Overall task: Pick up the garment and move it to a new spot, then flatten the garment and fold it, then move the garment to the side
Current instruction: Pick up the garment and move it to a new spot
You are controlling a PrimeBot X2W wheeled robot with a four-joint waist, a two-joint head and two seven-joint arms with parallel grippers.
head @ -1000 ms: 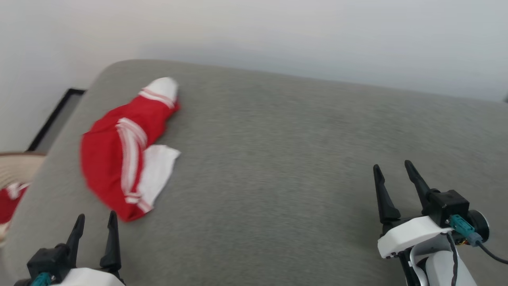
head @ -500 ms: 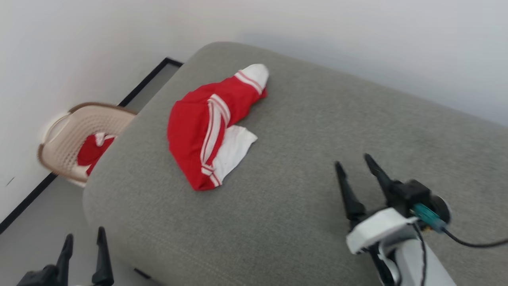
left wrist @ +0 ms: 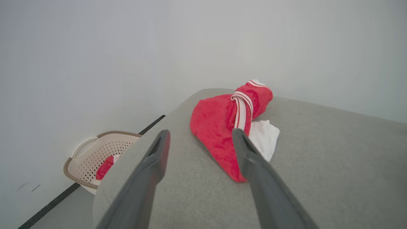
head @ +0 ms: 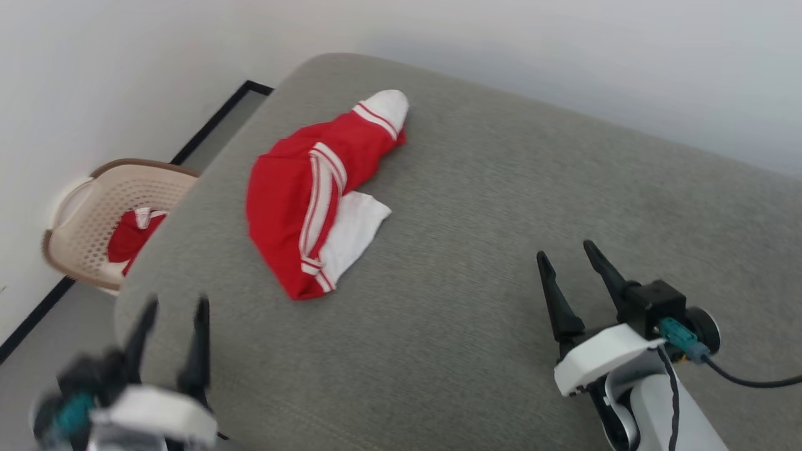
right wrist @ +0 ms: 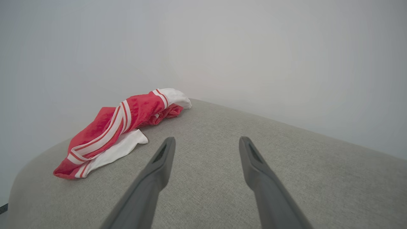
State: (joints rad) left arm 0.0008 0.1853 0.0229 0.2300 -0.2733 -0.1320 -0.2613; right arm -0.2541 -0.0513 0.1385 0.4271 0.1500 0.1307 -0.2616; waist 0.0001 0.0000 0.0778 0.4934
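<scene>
The robot's left gripper [head: 177, 303], blurred at the lower left of the head view, has its two dark fingers spread with nothing between them. It hangs over the rounded near edge of a grey upholstered cushion [head: 501, 188]. The right gripper [head: 564, 248] is likewise parted and empty, poised above bare fabric at the lower right.

The garment [head: 282, 194] lies at about 1 o'clock from the left gripper and 10 o'clock from the right, well apart from both. It sits crumpled on the cushion's left part, near the edge. It is a bunched red heap, with one white sleeve end pointing to 1 o'clock and a flat white panel spilling out at 4 o'clock. Striped trim runs down its middle. In the left wrist view it sits just beyond the fingertips.

Beyond the cushion, at 9 o'clock from the garment, a pale perforated basket [head: 94, 200] stands on the floor against a white wall, with another red cloth [head: 125, 235] inside.

The shirt looks light, limp and thin, so it will likely sag and trail when lifted rather than keep any shape. It appears neither slippery nor fragile, though a pinch may catch several layers at once. The near red corner at the heap's 6 o'clock end, or the exposed white panel, seems the easiest hold for the left gripper. The pickup has not begun.
</scene>
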